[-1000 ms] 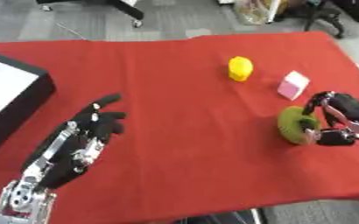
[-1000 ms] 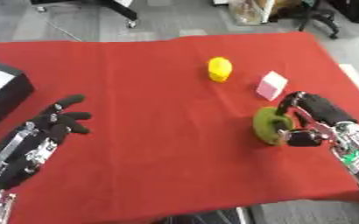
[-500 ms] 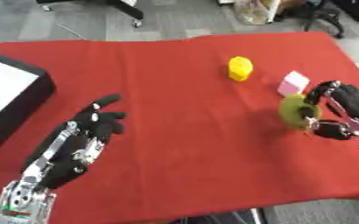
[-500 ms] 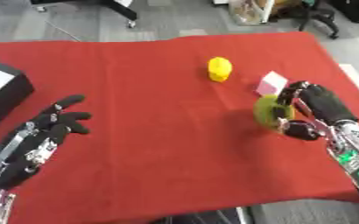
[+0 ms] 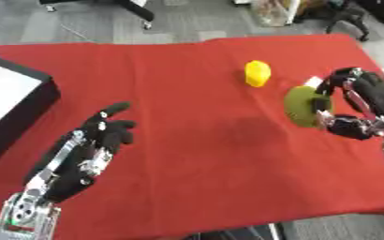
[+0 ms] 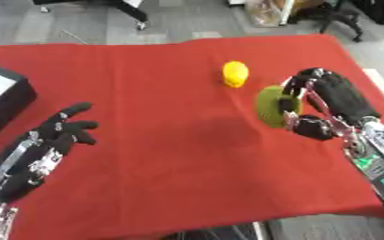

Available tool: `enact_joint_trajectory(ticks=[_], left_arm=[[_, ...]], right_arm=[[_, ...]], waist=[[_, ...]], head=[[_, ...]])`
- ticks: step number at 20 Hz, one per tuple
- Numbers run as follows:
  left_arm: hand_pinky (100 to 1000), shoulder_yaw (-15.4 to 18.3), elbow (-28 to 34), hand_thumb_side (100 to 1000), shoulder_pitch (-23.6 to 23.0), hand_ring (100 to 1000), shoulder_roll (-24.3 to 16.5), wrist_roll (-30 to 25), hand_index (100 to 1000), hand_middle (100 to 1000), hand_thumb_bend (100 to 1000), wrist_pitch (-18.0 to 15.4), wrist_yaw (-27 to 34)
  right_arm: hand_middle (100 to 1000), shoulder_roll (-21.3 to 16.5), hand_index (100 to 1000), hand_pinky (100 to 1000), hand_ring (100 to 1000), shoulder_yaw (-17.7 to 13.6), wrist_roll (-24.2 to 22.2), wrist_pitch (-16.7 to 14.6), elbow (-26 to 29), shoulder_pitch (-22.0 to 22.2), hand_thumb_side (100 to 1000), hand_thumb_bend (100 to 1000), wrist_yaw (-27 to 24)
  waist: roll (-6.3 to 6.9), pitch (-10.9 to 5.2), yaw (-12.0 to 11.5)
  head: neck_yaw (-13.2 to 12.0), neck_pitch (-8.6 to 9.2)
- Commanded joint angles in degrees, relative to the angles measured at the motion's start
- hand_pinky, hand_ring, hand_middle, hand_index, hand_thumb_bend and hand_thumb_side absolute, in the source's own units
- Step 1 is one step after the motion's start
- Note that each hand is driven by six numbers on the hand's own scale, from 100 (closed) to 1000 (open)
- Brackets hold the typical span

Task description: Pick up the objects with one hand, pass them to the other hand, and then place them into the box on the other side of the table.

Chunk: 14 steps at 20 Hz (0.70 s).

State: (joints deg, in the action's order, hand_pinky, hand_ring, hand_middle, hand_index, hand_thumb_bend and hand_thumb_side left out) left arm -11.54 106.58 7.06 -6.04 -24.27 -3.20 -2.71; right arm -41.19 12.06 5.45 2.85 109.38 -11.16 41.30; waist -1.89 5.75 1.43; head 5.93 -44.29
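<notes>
Far left: black box (image 5: 15, 110) w/ white inside, cut off by the frame edge, so only one corner and part of the wall show. Sits on the red surface (image 5: 195, 140).

Lower left: left hand (image 5: 93, 145) over the surface, fingers straight and spread, pointing up-right, holding nothing. Forearm runs off the bottom corner.

Centre-right: yellow object (image 5: 257, 73) on the surface, rounded, shape hard to make out beyond that. Near the green object, not touching.

Right: green object (image 6: 270, 106), roundish, olive-green, standing on edge in the right hand (image 6: 330, 105). Fingers curl over its top and right side, thumb low beside it; its far side is hidden by the hand. It's lifted clear of the surface. A small pale bit (image 5: 313, 81) peeks out behind the hand's fingers, mostly hidden. Right forearm cut off at the right edge.
</notes>
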Motion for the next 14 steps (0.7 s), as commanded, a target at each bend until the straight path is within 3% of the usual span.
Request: enact_joint_trajectory(ticks=[1,10,14], left_arm=[[755,0.39,0.26,609,0.48,855,-0.58,0.35,666,953,100,0.01,-0.23],[756,0.29,-0.92,636,1.23,860,-1.09,0.47,701,952,100,-0.41,-0.68],[760,-0.14,-1.55,667,2.43,872,-1.9,-0.02,816,928,100,-1.74,-1.26]], right_arm=[[445,0.27,235,747,202,-0.13,0.13,-0.86,4.64,-2.01,100,100,-0.98],[436,8.98,230,738,235,5.26,0.74,-8.36,5.21,-9.35,100,100,-5.31],[430,12.39,227,732,233,8.22,-0.49,-9.7,5.21,-11.72,100,100,-8.22]], waist=[[-0.03,-0.69,0.04],[0.15,-0.9,0.11],[0.14,-0.99,0.05]], head=[[-0.37,0.17],[-0.94,0.17],[-1.03,0.17]])
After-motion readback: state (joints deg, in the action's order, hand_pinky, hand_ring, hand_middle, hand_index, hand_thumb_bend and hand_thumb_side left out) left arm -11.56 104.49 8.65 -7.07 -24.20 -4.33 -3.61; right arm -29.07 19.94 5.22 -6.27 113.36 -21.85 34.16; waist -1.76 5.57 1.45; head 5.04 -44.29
